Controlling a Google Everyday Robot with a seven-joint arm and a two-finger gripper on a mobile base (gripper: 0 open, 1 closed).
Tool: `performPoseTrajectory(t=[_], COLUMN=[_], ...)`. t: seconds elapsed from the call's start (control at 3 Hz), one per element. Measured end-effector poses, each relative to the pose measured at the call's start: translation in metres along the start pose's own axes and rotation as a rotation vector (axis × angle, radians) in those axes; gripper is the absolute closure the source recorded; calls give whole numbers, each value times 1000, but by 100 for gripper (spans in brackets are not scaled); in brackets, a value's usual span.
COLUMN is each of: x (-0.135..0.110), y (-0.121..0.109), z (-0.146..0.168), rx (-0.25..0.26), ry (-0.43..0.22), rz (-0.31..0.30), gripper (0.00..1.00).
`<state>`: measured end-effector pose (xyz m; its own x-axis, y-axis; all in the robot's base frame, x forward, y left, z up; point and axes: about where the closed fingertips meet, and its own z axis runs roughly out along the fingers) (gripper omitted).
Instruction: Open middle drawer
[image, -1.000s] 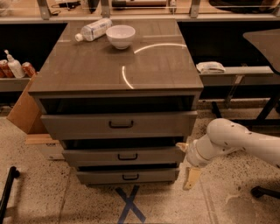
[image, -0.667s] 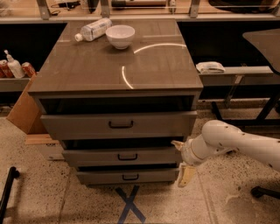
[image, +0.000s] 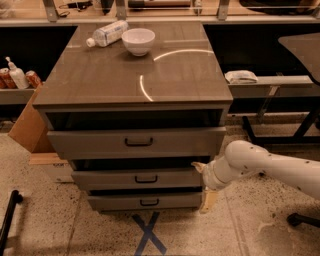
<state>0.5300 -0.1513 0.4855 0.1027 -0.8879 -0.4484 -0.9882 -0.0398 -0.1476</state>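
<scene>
Middle drawer (image: 110, 179): the second of three fronts under the table's (image: 100, 82) front edge. It stood slightly forward with a dark gap above it, and none of its inside showed.
Handle (image: 146, 179): a small black bar at the centre of that front, with nothing touching it.
End effector (image: 202, 183): it lay below the table's front right corner, at the right end of the middle drawer. It stood open and held nothing. One of its fingers (image: 196, 166) pointed at the drawer's upper right corner, and the other hung down beside the bottom drawer (image: 120, 202).
Arm (image: 270, 162): white, and reached in from the right at drawer height.
Change: within the last second the end effector had travelled left. It went from a position already at the drawer's right end to one slightly further left, with its spread looking much the same.
Unchanged: the three drawer fronts had not moved, nor had the bowl (image: 138, 40) and bottle (image: 106, 33) near the table's back edge.
Meaning for the task: the approach was under way but the pull was not, and the drawer had yet to be drawn out.
Next need (judgement): the end effector was well right of the handle. Either a further shift left or a hold on the front's end was needed before any outward pull.
Risk (judgement): a pull from the end rather than the centre might have skewed the drawer or slipped off. The top drawer (image: 90, 143) also overhung closely above.
</scene>
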Motion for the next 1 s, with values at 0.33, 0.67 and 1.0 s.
performPoseTrajectory(t=[0.33,0.67,1.0], x=[1,1,1], y=[-11,-20,-30], z=[26,43,62], rx=[19,32,34], ry=[4,17,26], rz=[-42,-62,-75], gripper=[0,0,0])
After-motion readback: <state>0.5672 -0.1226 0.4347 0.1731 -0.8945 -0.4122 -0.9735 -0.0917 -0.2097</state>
